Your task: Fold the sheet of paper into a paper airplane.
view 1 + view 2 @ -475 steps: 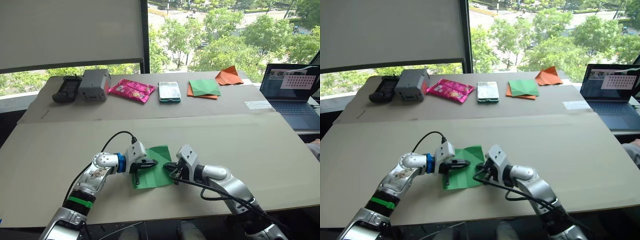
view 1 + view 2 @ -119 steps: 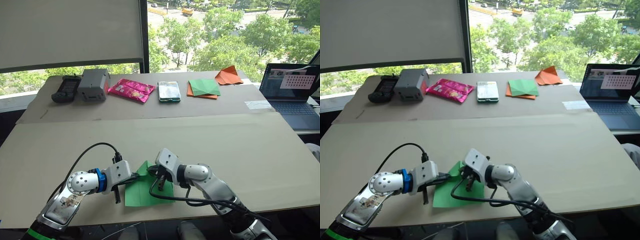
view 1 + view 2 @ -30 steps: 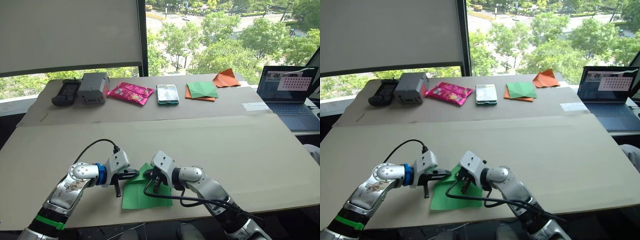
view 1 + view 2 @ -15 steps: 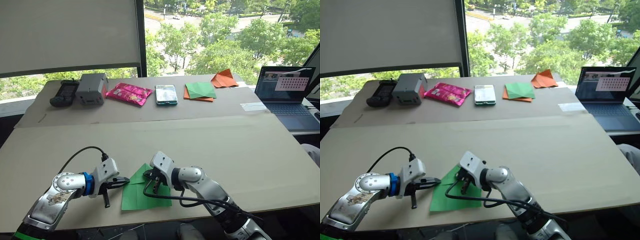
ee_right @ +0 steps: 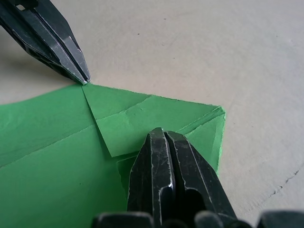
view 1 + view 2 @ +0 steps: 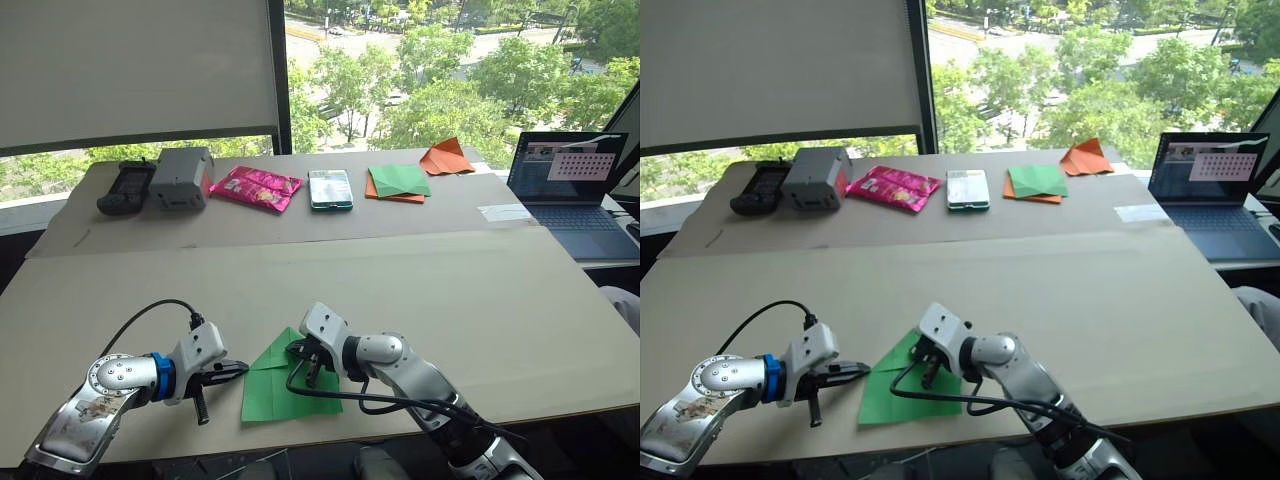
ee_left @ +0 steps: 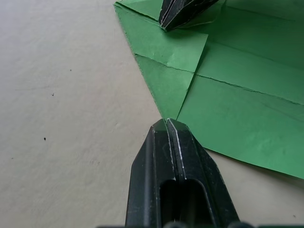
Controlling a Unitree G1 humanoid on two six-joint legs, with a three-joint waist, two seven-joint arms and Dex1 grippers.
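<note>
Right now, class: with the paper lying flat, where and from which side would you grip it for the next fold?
Probably the folded corner flap's free edge on the paper, coming in low from the robot's left, where the left gripper points, shut, at the paper's edge. The flap sits doubled, while the right gripper, shut, presses on the paper beside it.

No legible text on anything

Cardboard-topped table point(image 6: 480, 300): green sheet of paper point(image 6: 275, 385) near front, laptop point(image 6: 570, 180) at right.
</note>
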